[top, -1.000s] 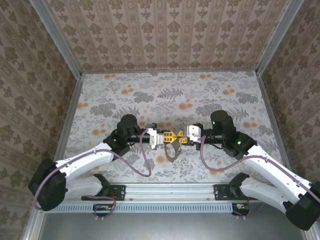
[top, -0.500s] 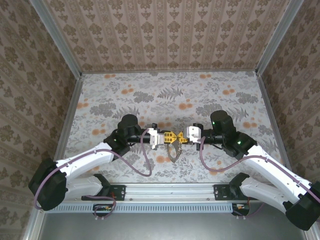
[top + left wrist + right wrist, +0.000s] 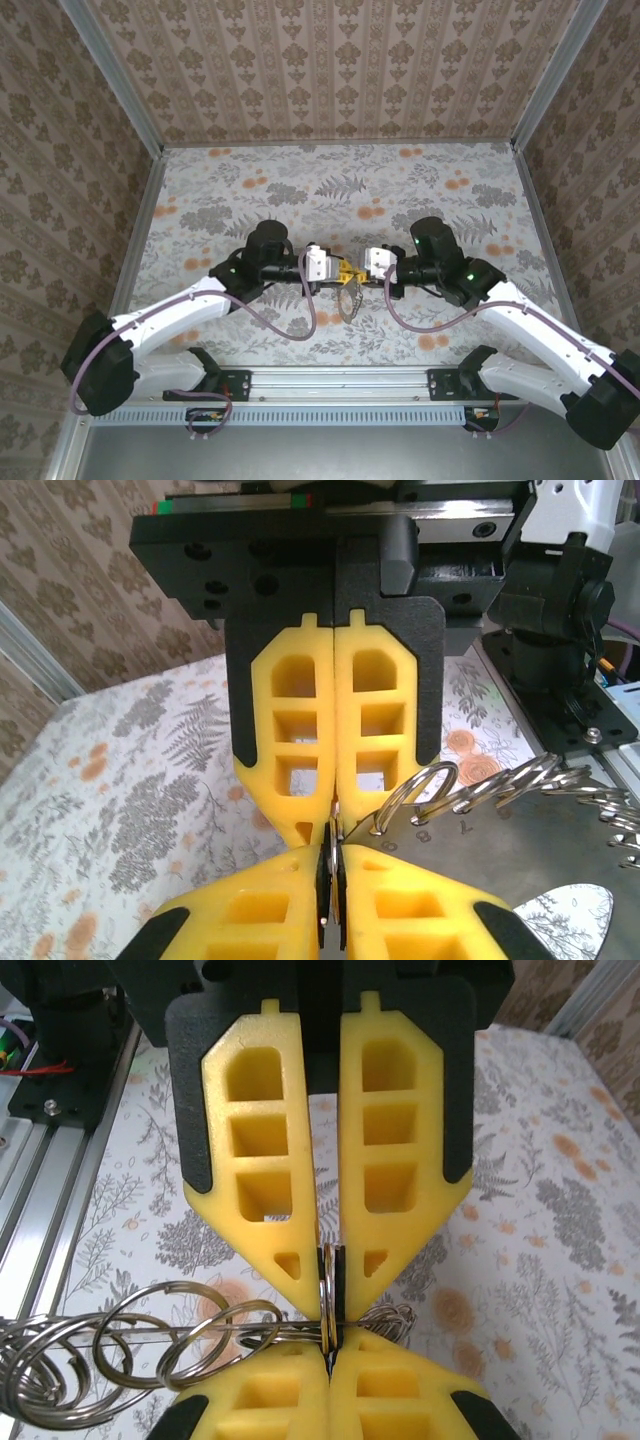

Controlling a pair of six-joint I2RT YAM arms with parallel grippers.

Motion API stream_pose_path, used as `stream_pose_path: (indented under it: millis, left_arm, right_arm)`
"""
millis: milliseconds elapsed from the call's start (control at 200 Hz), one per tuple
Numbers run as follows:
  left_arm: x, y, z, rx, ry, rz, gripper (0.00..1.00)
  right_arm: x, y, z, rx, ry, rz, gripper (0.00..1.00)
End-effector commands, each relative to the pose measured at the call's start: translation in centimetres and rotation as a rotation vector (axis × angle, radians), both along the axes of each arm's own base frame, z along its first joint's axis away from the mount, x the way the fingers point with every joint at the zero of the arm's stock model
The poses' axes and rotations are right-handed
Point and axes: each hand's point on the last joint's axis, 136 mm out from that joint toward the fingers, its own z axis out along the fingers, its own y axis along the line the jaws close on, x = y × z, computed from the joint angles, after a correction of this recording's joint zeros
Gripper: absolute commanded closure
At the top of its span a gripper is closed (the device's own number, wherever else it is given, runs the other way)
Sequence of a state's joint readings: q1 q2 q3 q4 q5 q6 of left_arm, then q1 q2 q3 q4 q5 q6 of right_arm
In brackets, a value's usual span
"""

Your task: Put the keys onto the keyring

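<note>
White arms (image 3: 170, 318), black joints (image 3: 268, 243), purple cables (image 3: 300, 338)

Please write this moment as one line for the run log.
left gripper: jaws opening around keyring | right gripper: jaws shut on keyring | keyring: hangs below meeting tips

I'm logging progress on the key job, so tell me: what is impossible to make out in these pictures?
- Any key on the keyring: too small in the top view; its rings are cut by frame edges in both wrist views.
- Whether the left gripper presses the ring or stands just off it: left wrist view, gap in shadow.
- The ring's lower part: right wrist view, hidden between the pads of the right gripper.
</note>
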State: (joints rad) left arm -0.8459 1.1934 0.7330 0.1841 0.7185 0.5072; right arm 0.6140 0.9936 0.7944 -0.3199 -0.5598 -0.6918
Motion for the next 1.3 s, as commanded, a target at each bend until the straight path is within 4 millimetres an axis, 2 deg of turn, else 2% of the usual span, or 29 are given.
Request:
stream_pose_path:
  millis: [0, 255, 410, 465, 570, 625, 705, 820, 1010, 1135, 1295]
  left_arm:
    - [0.4, -0.1, -1.3, 0.078, 0.059, 0.028, 0.86]
    - [0.2, -0.3, -1.1, 0.106, 0.074, 0.003, 0.82]
    - [0.6, -0.5, -1.0, 0.111, 0.066, 0.014, 0.92]
    - [0.7, -0.6, -0.9, 0.112, 0.065, 0.016, 1.00]
    - [0.1, -0.6, -0.5, 0.089, 0.050, -0.019, 1.00]
    - [0.1, -0.6, -0.1, 0.062, 0.036, -0.018, 1.00]
    - [-0.1, -0.6, 0.8, 0.008, 0.007, -0.027, 1.00]
    - [-0.8, -0.5, 2.0, -0.051, -0.007, -0.064, 1.00]
    - [-1.5, -0.2, 2.5, -0.101, -0.040, -0.097, 1.00]
    - [-1.8, 0.0, 2.8, -0.124, -0.057, -0.111, 1.00]
    - [-2.1, 0.1, 3.2, -0.145, -0.073, -0.127, 1.00]
  right_arm:
    - [-0.7, 1.0, 2.4, 0.036, -0.014, 0.053, 1.00]
    - [-0.3, 0.6, 1.5, -0.015, -0.005, 0.026, 1.00]
    - [-0.4, 0.8, 1.5, -0.008, 0.007, 0.034, 1.00]
    - [-0.3, 0.7, 1.5, -0.010, 0.007, 0.032, 1.00]
    - [-0.3, 0.6, 1.4, -0.001, 0.020, 0.030, 1.00]
    - [-0.6, 0.5, 1.5, 0.035, 0.042, 0.050, 0.91]
    - [-1.0, 0.5, 2.0, 0.098, 0.061, 0.071, 0.82]
    - [-1.3, 0.4, 2.4, 0.127, 0.068, 0.075, 0.77]
    - [-1.6, -0.5, 3.1, 0.126, 0.033, 0.068, 0.76]
    - [-2.6, -1.0, 3.8, 0.122, 0.005, 0.093, 0.72]
    - [-2.9, -1.2, 4.4, 0.130, -0.008, 0.099, 0.76]
